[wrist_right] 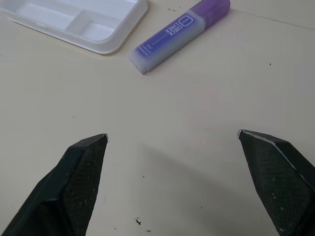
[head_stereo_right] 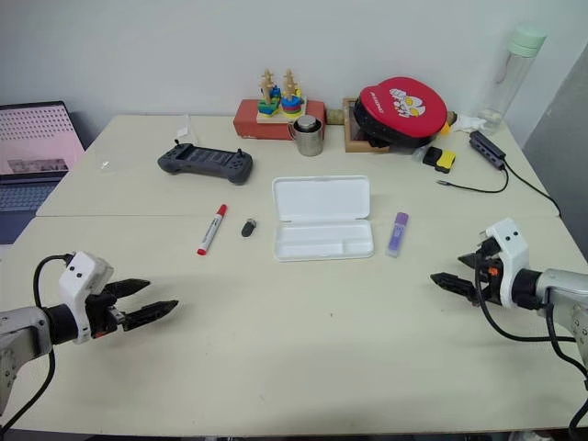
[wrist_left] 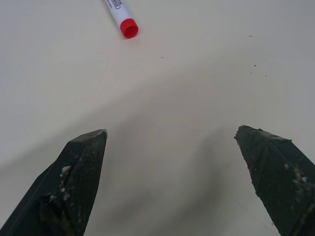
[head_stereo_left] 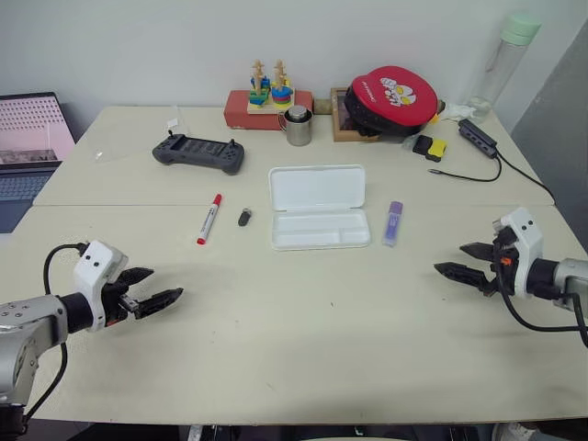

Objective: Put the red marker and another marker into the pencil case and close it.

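Left gripper [head_stereo_left: 158, 287] hovering wide, empty, aiming at the red marker [head_stereo_left: 209, 219] lying left of the pencil case [head_stereo_left: 318, 207]. Case sitting open, tray ready for loading. Purple highlighter [head_stereo_left: 393, 223] lying just right of it; right gripper [head_stereo_left: 462, 259] gaping, facing it.

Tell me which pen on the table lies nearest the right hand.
The purple highlighter, just right of the open pencil case. The red marker lies on the case's far side, nearer the left hand.
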Tool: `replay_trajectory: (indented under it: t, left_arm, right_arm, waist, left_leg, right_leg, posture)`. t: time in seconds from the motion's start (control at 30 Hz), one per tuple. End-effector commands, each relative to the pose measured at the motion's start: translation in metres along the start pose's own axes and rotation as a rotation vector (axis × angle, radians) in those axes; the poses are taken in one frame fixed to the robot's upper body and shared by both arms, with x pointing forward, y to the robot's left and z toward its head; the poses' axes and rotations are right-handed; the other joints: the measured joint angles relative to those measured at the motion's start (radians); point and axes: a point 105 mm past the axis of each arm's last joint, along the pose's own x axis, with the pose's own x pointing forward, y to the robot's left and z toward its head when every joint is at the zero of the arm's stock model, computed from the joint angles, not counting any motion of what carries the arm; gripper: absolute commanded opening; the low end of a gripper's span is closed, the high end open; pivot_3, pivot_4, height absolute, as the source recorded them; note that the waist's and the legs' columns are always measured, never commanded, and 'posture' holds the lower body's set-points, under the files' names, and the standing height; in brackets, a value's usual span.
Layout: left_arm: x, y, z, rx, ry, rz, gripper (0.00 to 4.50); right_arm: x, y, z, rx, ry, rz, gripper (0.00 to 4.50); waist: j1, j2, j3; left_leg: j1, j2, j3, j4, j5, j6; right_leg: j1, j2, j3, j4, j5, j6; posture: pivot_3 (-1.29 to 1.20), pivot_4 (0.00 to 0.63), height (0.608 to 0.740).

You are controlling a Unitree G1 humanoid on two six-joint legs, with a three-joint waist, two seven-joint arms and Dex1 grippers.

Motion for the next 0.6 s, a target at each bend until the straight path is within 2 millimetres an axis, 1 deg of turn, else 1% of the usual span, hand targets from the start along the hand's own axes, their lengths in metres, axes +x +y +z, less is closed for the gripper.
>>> replay_trajectory:
  t: [0.03, 0.6]
  left_arm:
    - [-0.0071, -0.0021, 0.0124, 0.013, -0.037, -0.009, 4.50]
    - [-0.0041, -0.0035, 0.0160, 0.019, -0.038, -0.008, 4.50]
  right_arm:
    - [-0.0068, 0.0001, 0.0092, -0.039, -0.019, -0.009, 4.45]
    - [-0.0067, 0.0059, 0.0055, -0.039, -0.007, 0.022, 4.45]
  waist:
    - [0.000, 0.000, 0.000]
    - [0.000, 0.000, 0.000]
  left_leg:
    - [0.000, 0.000, 0.000, 0.000, 0.000, 0.000]
    - [0.000, 0.000, 0.000, 0.000, 0.000, 0.000]
  right_leg:
    - [0.000, 0.000, 0.000, 0.000, 0.000, 0.000]
    - [0.000, 0.000, 0.000, 0.000, 0.000, 0.000]
  posture:
    - [0.00, 0.150, 0.740]
    - [0.00, 0.150, 0.740]
